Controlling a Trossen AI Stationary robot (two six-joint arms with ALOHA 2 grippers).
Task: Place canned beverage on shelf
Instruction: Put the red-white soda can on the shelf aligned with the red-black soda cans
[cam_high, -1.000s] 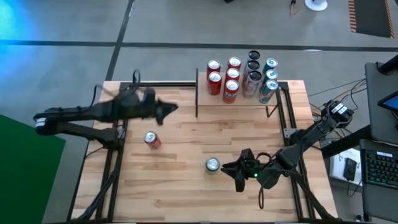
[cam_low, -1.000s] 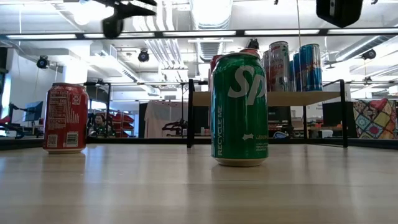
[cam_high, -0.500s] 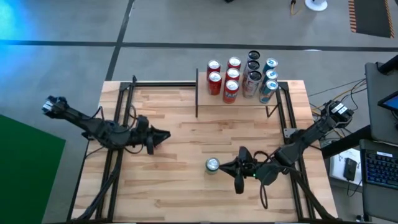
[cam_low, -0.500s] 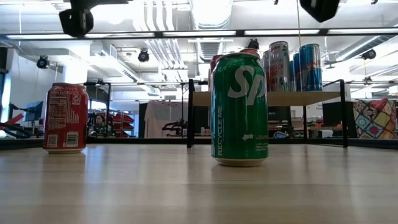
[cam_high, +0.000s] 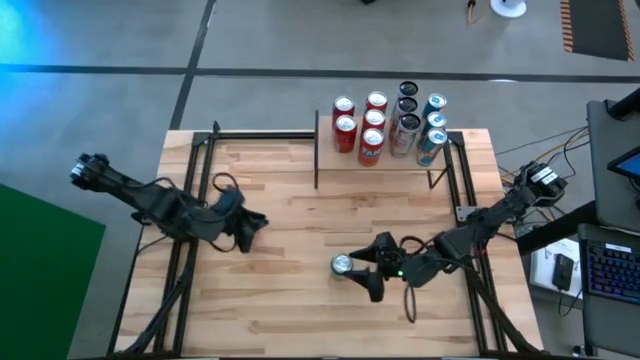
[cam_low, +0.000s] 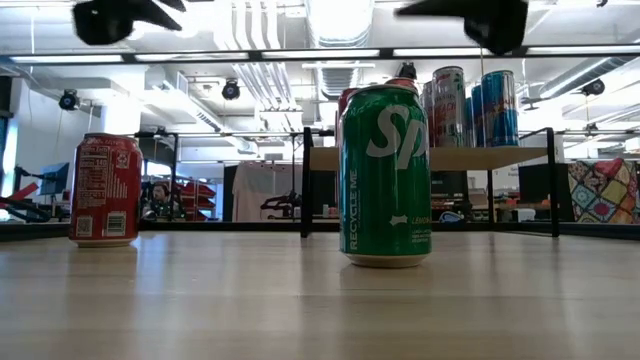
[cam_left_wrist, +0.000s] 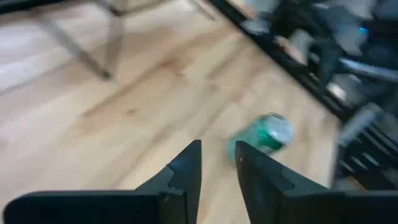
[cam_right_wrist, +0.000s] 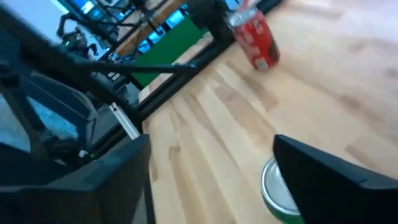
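A green can (cam_high: 342, 266) stands upright on the table's near middle, large in the low view (cam_low: 385, 175). My right gripper (cam_high: 365, 268) is open just to its right, pointing at it; the can (cam_right_wrist: 278, 194) shows ahead beside one finger, untouched. A red can (cam_low: 105, 190) stands upright farther left (cam_right_wrist: 255, 37); in the high view my left gripper (cam_high: 255, 222) hangs over it and hides it. That gripper (cam_left_wrist: 217, 168) is shut to a narrow slit, holding nothing. The shelf (cam_high: 390, 163) stands at the far right.
Several red, blue and dark cans (cam_high: 385, 122) stand close together on the shelf's board, whose black uprights (cam_high: 317, 150) rise from the table. Black frame rails (cam_high: 190, 260) run along the table's left and right edges. Bare wood lies between the two arms.
My left gripper has swung from the table's far left toward the near edge and tipped down, ending above the red can. My right gripper has shut, then opened wide, and has edged left toward the green can. Both cans stand where they were.
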